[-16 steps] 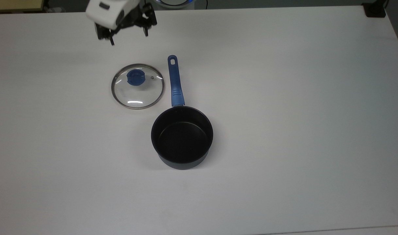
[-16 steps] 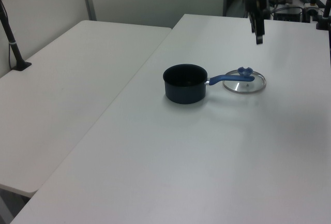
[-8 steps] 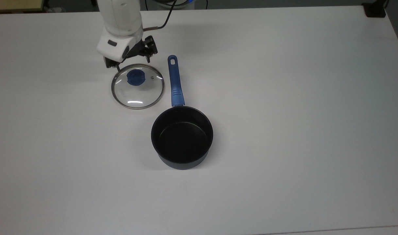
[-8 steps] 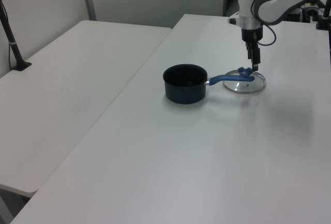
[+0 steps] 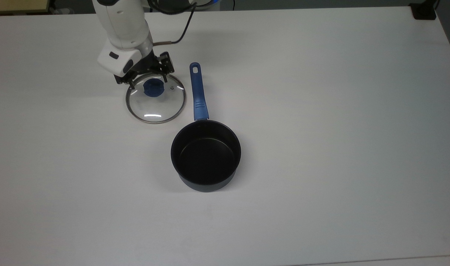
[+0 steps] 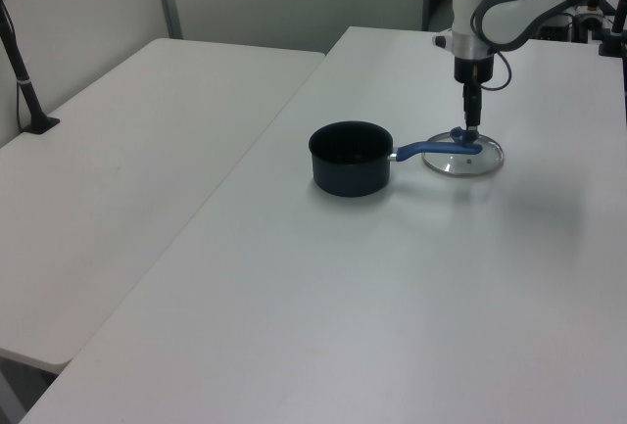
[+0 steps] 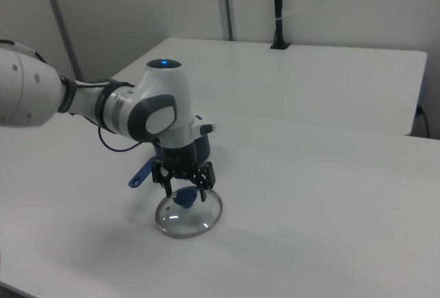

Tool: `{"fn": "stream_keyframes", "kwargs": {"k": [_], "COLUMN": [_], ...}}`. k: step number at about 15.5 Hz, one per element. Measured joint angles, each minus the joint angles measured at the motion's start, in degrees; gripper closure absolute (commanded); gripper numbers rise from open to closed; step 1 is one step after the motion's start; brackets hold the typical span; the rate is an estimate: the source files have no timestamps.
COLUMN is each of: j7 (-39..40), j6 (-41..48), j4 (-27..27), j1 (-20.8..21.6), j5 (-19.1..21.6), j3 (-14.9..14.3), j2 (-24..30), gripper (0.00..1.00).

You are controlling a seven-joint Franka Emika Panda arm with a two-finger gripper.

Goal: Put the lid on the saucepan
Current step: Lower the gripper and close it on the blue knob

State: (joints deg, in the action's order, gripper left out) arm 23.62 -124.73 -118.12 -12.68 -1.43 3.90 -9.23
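The glass lid (image 5: 156, 105) with its blue knob (image 5: 153, 88) lies flat on the white table, just to the top view's left of the saucepan's blue handle (image 5: 197, 92). The dark saucepan (image 5: 205, 155) stands upright and uncovered. My gripper (image 5: 148, 82) is low over the lid and open, one finger on each side of the knob and not closed on it. The right view shows the gripper (image 7: 185, 191) straddling the knob (image 7: 184, 198) above the lid (image 7: 191, 218). In the left view the gripper (image 6: 471, 130) hangs straight down over the lid (image 6: 464, 158), beside the saucepan (image 6: 351, 158).
A black clamp (image 5: 424, 12) sits at the table's far corner on the top view's right. A second white table (image 6: 118, 169) with a black post (image 6: 22, 71) adjoins on the left view's left. Bare tabletop (image 5: 320, 129) surrounds the pan.
The gripper has come down from higher up onto the lid, and its fingers now flank the knob. Lid and saucepan have not moved.
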Motion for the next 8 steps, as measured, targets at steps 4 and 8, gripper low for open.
{"fn": "stream_keyframes", "kwargs": {"k": [4, 8], "j7": [-1.4, -1.6], "j6": [-1.7, -1.8], "j4": [0.0, 0.1], "j1": [0.0, 0.0], "j5": [0.0, 0.0], "j3": [0.3, 0.4], "j2": [-1.6, -2.0], "gripper": [0.18, 0.45]}}
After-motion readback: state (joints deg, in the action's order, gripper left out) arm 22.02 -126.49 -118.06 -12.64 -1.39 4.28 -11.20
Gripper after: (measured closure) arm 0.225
